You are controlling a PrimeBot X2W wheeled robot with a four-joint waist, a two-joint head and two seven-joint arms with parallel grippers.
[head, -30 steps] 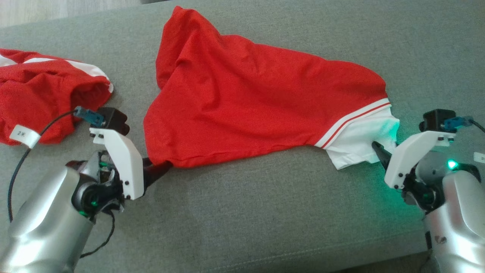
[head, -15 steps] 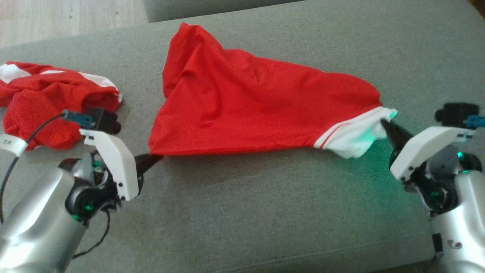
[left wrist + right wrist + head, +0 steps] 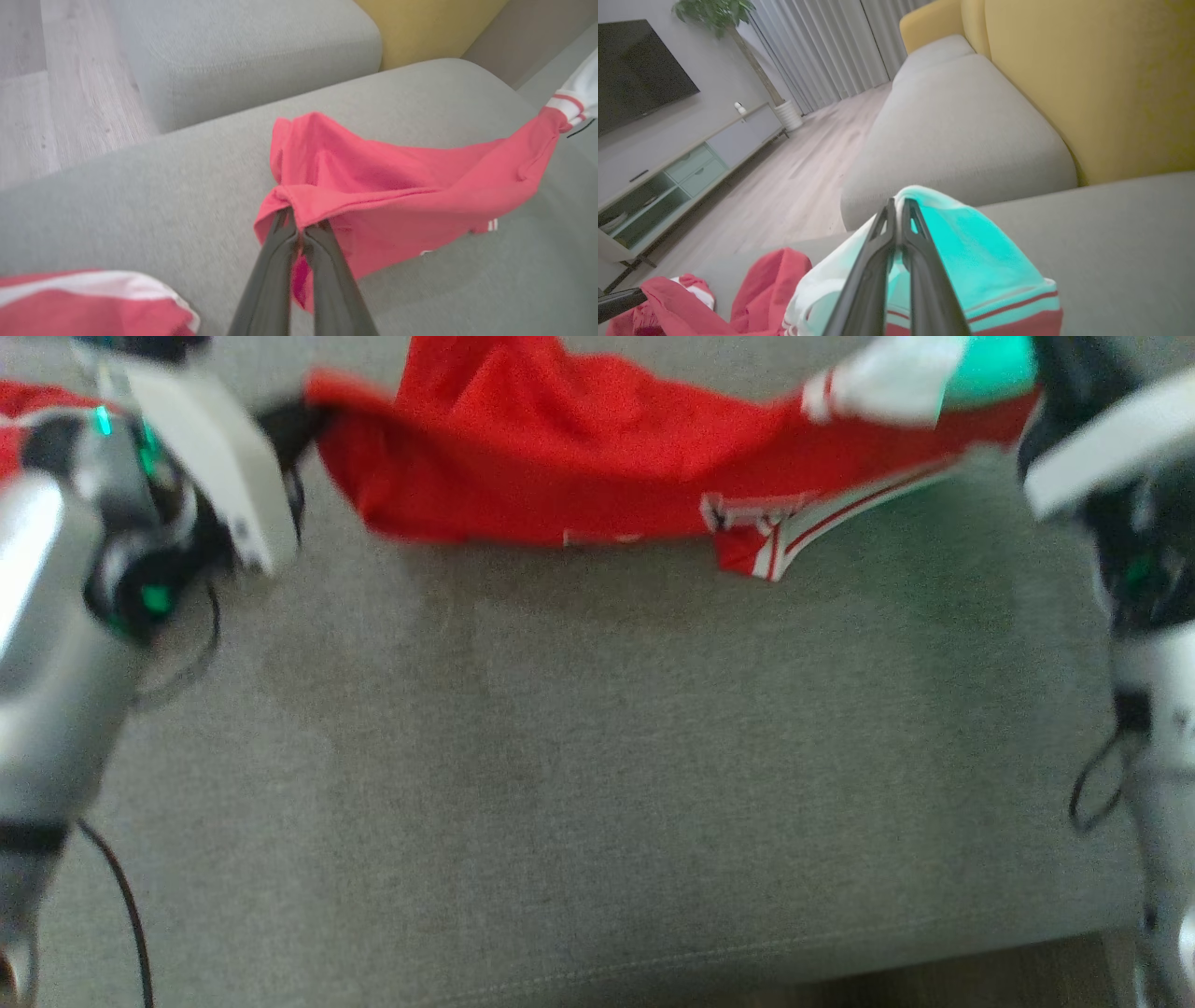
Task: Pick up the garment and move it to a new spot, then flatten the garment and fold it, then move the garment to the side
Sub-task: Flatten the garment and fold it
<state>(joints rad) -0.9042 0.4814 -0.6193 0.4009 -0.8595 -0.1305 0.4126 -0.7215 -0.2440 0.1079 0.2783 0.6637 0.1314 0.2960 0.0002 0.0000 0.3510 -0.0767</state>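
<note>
Garment (image 3: 560,476), red, with a white sleeve (image 3: 971,242): gripped edge lifted between my two arms, the rest drooping toward the grey sofa seat (image 3: 597,756), and I cannot tell whether it touches. A second ago it lay on the seat with both pairs of fingers spread at its edges. The head camera has swung too, so I judge the lift from the cloth's sag, not from its place in the picture

Left gripper (image 3: 301,231): fingers pressed together, pinching a bunched red edge

Right gripper (image 3: 899,205): fingers pressed together, pinching the white sleeve, which is tinted green by a light

Second red garment (image 3: 84,303): heaped on the seat beside my left arm, apart from the work

Status, my judgement: pick-up under way and both grips look sound. The carry to a new spot comes next; flattening and folding are not begun

Risk: the small sleeve pinch may slip if I pull the span too taut
</note>
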